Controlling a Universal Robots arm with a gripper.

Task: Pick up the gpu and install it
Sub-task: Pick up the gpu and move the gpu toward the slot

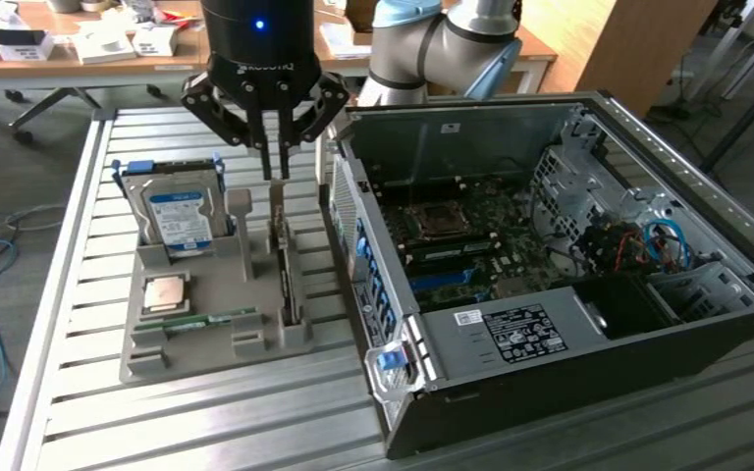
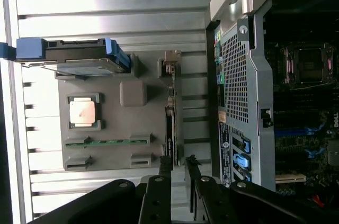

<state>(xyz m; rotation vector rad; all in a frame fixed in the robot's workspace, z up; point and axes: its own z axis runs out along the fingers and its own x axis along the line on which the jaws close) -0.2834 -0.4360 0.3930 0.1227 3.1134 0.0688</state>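
gpu [image 1: 287,270] stands on its long edge in a narrow slot of the grey tray [image 1: 193,358], on the tray's side nearest the computer case [image 1: 548,417], its grey bracket end towards the tray's hard-drive end; the gripper [image 1: 274,169] hangs above the card, away from that end of the tray, its two fingers narrowly parted, holding nothing and, as far as I can judge, not yet touching the board; I would expect the card to be light and stiff but thin and fragile, so the hold belongs across its thickness on the bare upper edge, clear of the chips and of the contact edge down in the slot, with a modest squeeze and a straight lift; elsewhere on the tray sit a memory stick [image 1: 213,319], a processor [image 1: 168,292] and the hard drive [image 1: 178,211]; beyond the tray the case lies open, its motherboard [image 1: 482,235] exposed
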